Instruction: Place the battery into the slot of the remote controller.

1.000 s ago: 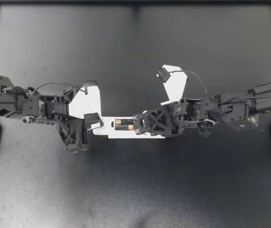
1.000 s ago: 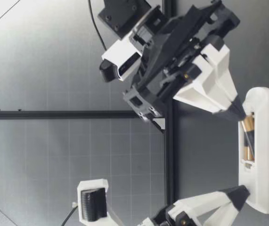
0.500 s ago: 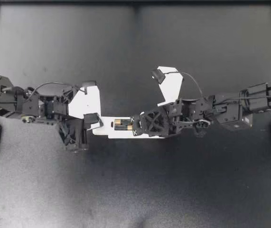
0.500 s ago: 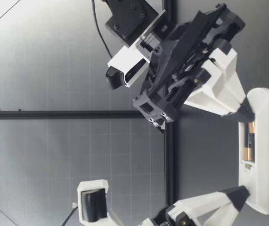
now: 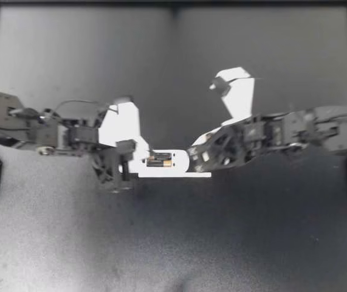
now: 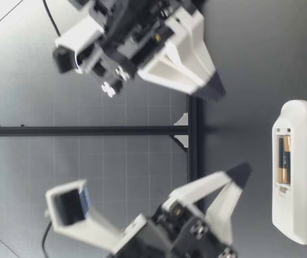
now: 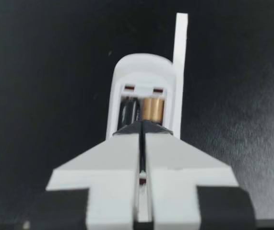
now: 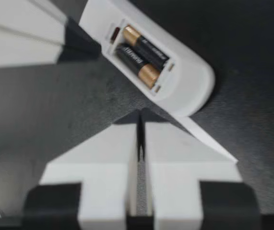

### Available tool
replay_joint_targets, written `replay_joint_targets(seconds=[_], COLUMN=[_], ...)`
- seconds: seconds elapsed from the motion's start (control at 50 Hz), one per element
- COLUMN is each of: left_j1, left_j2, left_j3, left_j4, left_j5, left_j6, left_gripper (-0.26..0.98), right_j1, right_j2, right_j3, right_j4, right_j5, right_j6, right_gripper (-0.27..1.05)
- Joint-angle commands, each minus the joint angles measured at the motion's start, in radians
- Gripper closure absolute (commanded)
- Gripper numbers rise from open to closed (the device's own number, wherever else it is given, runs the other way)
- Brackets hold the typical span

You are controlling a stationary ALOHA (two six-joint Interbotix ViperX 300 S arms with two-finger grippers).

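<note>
Both batteries sit in the slot of the remote, so the job looks done; next, I think, the left gripper moves in over the batteries while the right one backs away; the left gripper is pinched together on nothing, with the remote just ahead of its tips; the right gripper is pinched together too, empty, with the remote ahead of it.

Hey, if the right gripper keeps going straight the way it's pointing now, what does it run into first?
Most likely the remote: my right gripper, shut and above the table, aims down at its rounded end, near the batteries. Depth is unclear, so it might meet the table beside it instead.
</note>
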Motion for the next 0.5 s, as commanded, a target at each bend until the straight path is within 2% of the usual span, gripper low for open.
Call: replay_joint_targets(seconds=[0.0,0.2,0.48], left_j1=[0.000,-0.002,-0.008], left_j2=[0.015,0.095,0.133], left_j3=[-0.044,-0.086,-0.087], left_j4=[-0.002,-0.002,-0.034], left_j5=[0.009,0.021,0.021], left_j6=[0.000,-0.003,-0.003], left_gripper=[0.89,0.89,0.89], right_j1=[-0.014,-0.015,-0.014], right_j2=[-0.043,-0.035,-0.034], right_j3=[0.003,0.009,0.012], right_j4=[-0.003,-0.005,-0.012], right_j5=[-0.005,-0.012,-0.012], right_j6=[-0.002,-0.005,-0.005], right_gripper=[0.87,0.87,0.87])
